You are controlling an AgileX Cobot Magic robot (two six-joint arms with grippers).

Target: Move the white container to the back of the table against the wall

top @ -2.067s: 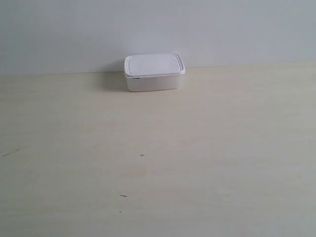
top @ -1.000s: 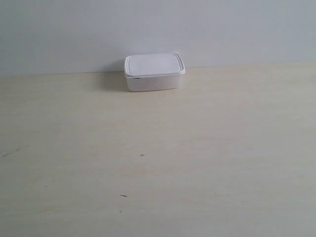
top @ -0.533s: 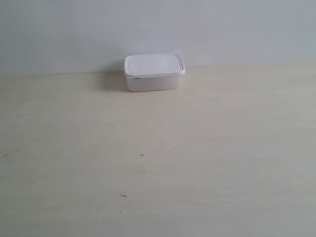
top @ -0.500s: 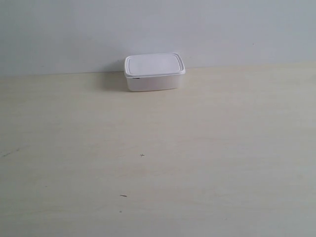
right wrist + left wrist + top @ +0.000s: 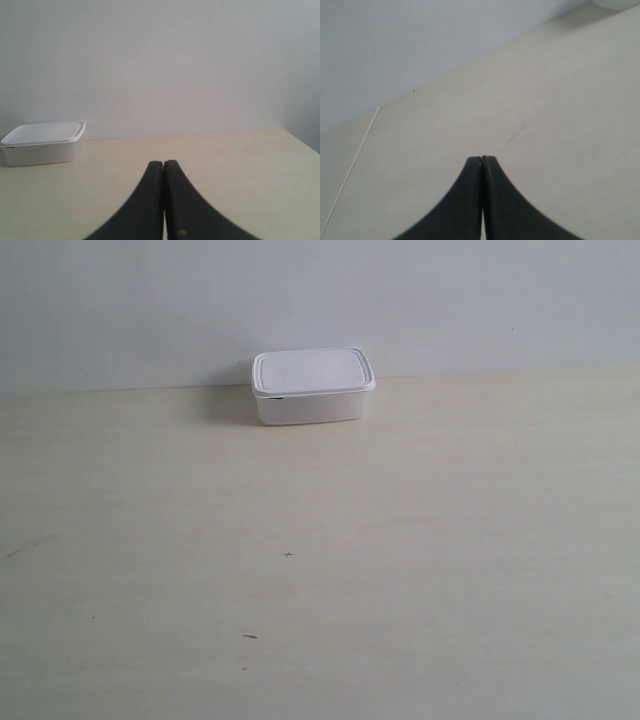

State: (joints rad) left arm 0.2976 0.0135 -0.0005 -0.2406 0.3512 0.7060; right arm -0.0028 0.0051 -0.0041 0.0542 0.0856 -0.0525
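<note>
The white container (image 5: pixel 312 386), lid on, stands at the back of the table (image 5: pixel 400 540) right at the foot of the wall (image 5: pixel 320 300). The right wrist view shows the container (image 5: pixel 42 142) far ahead and to one side, by the wall (image 5: pixel 175 60). My right gripper (image 5: pixel 163 162) is shut with nothing in it, well away from the box. My left gripper (image 5: pixel 481 158) is also shut and empty above bare table (image 5: pixel 560 100); a sliver of the container (image 5: pixel 620 4) shows at that frame's corner. Neither arm appears in the exterior view.
A few tiny dark specks (image 5: pixel 288 555) mark the tabletop. The table's side edge (image 5: pixel 300 142) shows in the right wrist view. A thin pale line (image 5: pixel 350 167) runs across the surface in the left wrist view.
</note>
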